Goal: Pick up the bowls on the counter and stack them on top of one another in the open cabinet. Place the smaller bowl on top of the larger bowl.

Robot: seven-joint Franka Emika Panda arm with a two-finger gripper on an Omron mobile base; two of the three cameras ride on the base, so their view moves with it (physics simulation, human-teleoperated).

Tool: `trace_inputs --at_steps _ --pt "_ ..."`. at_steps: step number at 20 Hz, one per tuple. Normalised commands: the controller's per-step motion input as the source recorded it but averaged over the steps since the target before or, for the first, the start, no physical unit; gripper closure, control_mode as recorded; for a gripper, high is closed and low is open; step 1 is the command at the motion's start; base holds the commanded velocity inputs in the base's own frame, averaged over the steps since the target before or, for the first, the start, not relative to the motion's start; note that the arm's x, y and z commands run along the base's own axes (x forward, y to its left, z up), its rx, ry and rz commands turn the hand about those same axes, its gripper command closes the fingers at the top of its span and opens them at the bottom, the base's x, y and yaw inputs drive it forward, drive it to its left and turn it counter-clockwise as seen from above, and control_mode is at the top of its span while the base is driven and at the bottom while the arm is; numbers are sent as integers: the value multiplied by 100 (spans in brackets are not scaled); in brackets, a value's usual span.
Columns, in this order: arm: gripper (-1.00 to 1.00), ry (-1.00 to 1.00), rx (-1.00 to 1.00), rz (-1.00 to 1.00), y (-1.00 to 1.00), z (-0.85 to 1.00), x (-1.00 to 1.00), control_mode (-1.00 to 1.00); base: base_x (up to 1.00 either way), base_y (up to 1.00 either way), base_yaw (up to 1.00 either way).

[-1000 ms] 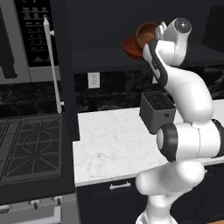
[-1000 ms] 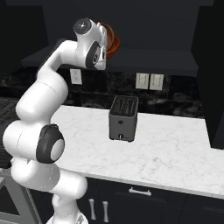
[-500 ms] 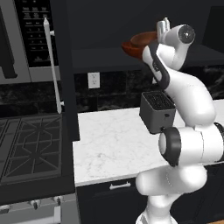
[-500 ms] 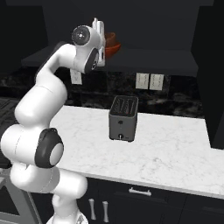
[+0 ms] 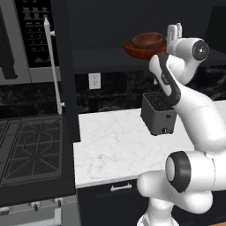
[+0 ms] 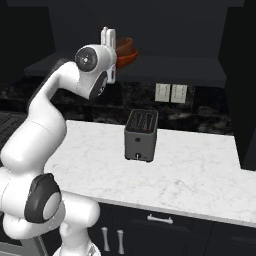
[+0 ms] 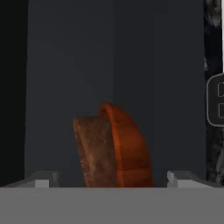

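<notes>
Up at the dark wall cabinet's flat shelf [image 5: 106,59], the two-finger gripper [image 7: 113,177] stands spread wide, gripping nothing; beside it the small deep dark-brown wooden bowl [image 5: 147,40] sits nested in the wide shallow reddish-brown bowl [image 5: 134,50]; a dark toaster [image 6: 140,135] stands below.

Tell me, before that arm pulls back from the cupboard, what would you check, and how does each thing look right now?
1. Smaller bowl sits inside the larger bowl: ok, it is nested on top.
2. Stack rests on the open cabinet shelf: ok, though the larger bowl's rim is close to the front edge.
3. Hand has let go: ok, its fingertips stand wide on either side of the bowls.
4. Fingertips clear of the bowls: cannot tell; the hand view shows gaps, but depth is hard to judge.
5. Toaster below, out of the retreat path: ok, it stands on the counter, well under the shelf.
</notes>
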Motion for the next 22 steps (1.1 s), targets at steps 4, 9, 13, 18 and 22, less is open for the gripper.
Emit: trace_inputs --at_steps 4,9,13,18,22 --pt "-100 1 7 0 1 34 -80 -100 0 0 0" --pt "-100 1 1 0 0 7 -99 -100 0 0 0" --pt "-100 -7 0 0 12 -9 -100 -100 0 0 0" --pt "-100 -2 0 0 25 -35 -95 -100 0 0 0" --pt "-100 0 2 1 17 -34 -68 -100 0 0 0"
